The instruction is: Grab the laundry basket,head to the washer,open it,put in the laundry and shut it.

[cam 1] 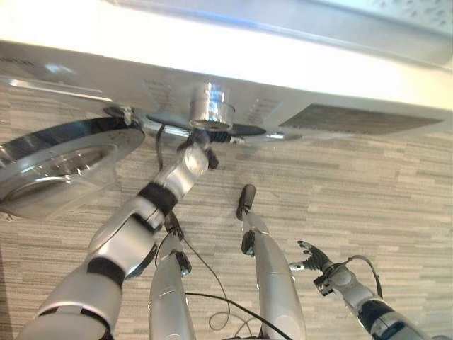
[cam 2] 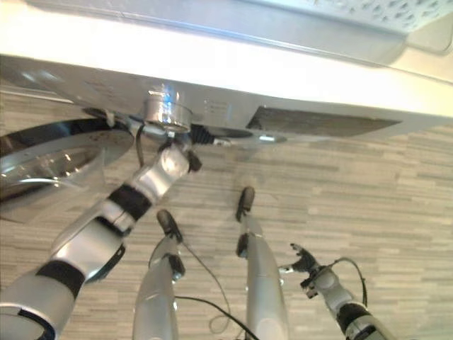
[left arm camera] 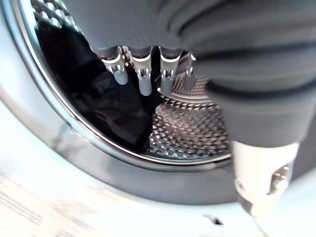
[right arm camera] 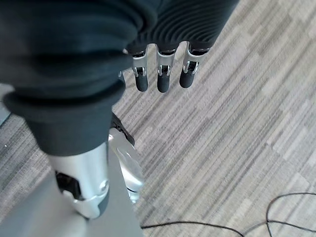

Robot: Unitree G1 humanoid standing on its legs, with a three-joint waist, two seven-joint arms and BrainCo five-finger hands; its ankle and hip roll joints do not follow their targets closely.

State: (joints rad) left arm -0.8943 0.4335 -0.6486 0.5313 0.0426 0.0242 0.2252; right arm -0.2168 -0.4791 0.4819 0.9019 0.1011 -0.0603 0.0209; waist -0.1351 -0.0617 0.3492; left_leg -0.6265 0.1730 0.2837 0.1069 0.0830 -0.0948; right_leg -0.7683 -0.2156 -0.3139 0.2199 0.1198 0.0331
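Inside the washer drum, the left hand is held loose-fingered beside dark laundry; the right hand hangs slack-fingered.

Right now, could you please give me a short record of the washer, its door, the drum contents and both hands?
washer: white front-loading machine, silver dial on its panel
door: round glass door with dark rim, swung open
drum: perforated steel drum, dark cloth inside
left hand: at the drum opening, fingers straight, holding nothing
right hand: low over the striped grey floor, fingers relaxed, empty
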